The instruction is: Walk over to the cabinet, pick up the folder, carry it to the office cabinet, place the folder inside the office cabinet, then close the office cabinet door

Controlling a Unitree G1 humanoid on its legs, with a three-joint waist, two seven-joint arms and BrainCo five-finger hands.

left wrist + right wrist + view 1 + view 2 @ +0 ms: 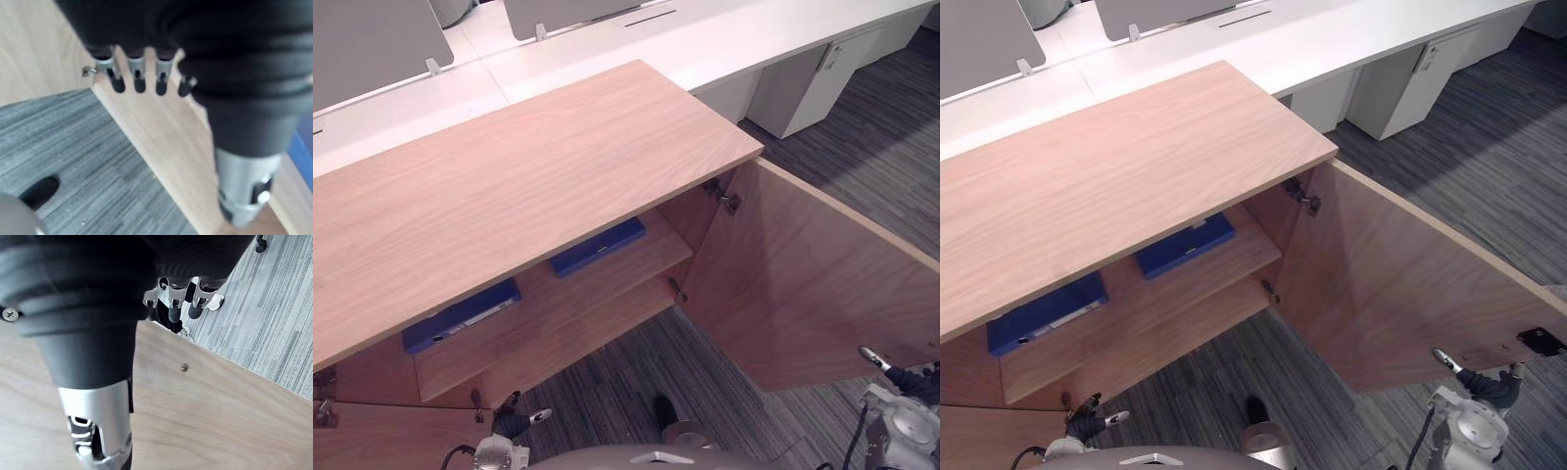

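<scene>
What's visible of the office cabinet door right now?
The office cabinet door is a flat panel of light reddish wood grain, swung wide open to the robot's right, inner face showing. Two metal hinges join it to the side wall of the office cabinet, one high, one lower. A small dark fitting sits near its outer edge. The right robot hand is by its lower outer part, fingers straight; contact is unclear.
</scene>
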